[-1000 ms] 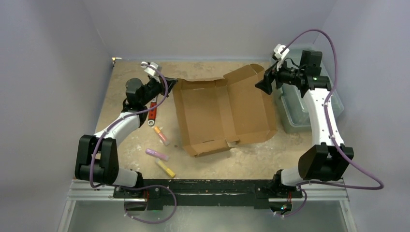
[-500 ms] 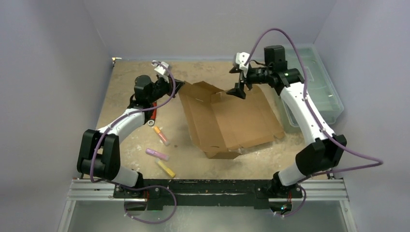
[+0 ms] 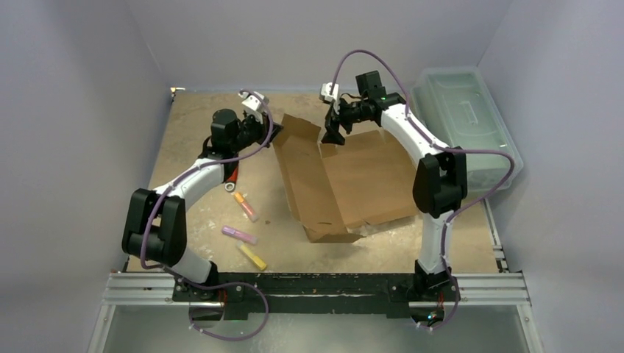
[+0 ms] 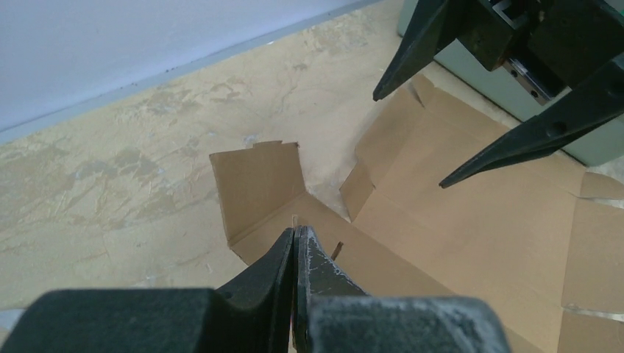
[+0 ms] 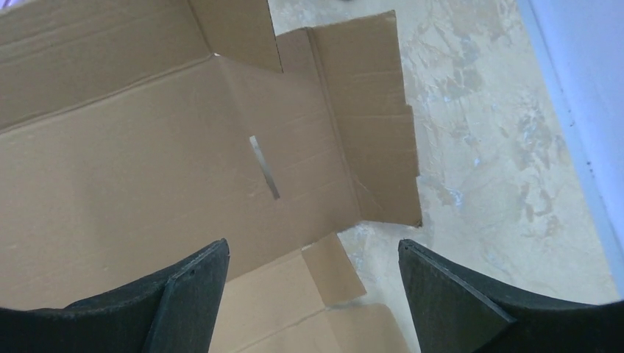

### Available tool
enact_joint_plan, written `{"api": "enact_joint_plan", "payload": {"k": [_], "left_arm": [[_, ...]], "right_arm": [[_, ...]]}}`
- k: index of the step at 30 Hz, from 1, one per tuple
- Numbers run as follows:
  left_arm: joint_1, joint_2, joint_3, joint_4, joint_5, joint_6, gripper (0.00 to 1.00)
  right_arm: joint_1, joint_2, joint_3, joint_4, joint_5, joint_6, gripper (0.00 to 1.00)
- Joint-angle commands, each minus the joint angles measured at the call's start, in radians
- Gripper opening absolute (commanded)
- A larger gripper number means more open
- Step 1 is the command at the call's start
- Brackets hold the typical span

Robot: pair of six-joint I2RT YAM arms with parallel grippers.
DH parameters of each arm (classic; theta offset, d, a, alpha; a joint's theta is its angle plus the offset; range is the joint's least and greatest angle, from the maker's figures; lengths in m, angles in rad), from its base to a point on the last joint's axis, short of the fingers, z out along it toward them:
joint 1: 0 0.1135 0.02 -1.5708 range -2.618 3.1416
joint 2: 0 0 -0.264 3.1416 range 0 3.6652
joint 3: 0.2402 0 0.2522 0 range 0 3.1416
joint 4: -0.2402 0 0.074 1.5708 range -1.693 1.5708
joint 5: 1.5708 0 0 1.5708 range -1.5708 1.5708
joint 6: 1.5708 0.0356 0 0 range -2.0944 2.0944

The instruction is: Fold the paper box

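The paper box is brown die-cut cardboard lying open mid-table, its left panel raised and slanting. My left gripper is shut at that panel's far left corner. In the left wrist view its fingers are pressed together with a thin cardboard edge showing at the tips, and the box spreads out beyond. My right gripper hangs open over the box's far edge, holding nothing. Its wide-apart fingers frame a small tab of the box. The same gripper also shows in the left wrist view.
A translucent pale-green bin stands at the back right, also visible behind the right gripper. Left of the box lie a red tool, an orange-pink marker, a purple one and a yellow one.
The right arm swung left from the bin to above the box's far edge. The left gripper moved right with the box's corner; the box turned and its left panel stayed raised.
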Motion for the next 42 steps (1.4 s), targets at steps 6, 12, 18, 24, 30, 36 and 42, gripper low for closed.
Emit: {"api": "enact_joint_plan", "payload": {"k": [6, 12, 18, 24, 30, 36, 42], "left_arm": [[-0.014, 0.17, 0.221, -0.222, -0.056, 0.01, 0.0], [-0.028, 0.281, 0.357, -0.374, -0.102, -0.035, 0.0], [-0.066, 0.364, 0.458, -0.484, -0.154, -0.047, 0.0], [-0.071, 0.429, 0.499, -0.54, -0.146, -0.094, 0.07], [-0.065, 0.46, 0.539, -0.61, -0.172, -0.144, 0.26], [-0.001, 0.28, 0.455, -0.629, -0.305, -0.194, 0.49], [0.143, -0.01, 0.117, -0.605, -0.179, -0.304, 0.61]], "right_arm": [[0.009, -0.092, -0.061, 0.059, -0.044, 0.091, 0.86], [0.034, -0.253, -0.265, 0.094, -0.2, 0.213, 0.81], [0.046, -0.355, -0.443, 0.107, -0.194, 0.158, 0.82], [0.045, -0.428, -0.569, 0.083, -0.096, 0.099, 0.81], [-0.007, -0.52, -0.638, 0.11, -0.045, 0.119, 0.82], [-0.032, -0.553, -0.704, 0.117, -0.052, 0.126, 0.83], [-0.05, -0.586, -0.746, 0.159, -0.062, 0.147, 0.84]]}}
